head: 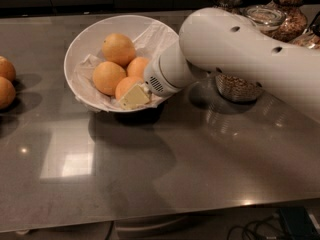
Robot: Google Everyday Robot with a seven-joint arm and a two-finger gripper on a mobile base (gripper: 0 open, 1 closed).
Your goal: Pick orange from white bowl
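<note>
The white bowl (80,44) sits at the back left of the counter, lined with crumpled white paper, and holds several round fruits. The orange (124,87), deeper in colour, lies at the bowl's near right side. Beside it are a second deep orange fruit (137,66) and two paler ones (118,48) (107,77). My gripper (132,95) reaches into the bowl from the right and rests against the near side of the orange, partly covering it. The thick white arm (240,54) stretches back to the right.
Two more oranges (6,79) lie on the counter at the far left edge. Glass jars of grain (287,11) stand at the back right, and another grain jar (237,86) is partly hidden under the arm. The counter's front edge runs along the bottom.
</note>
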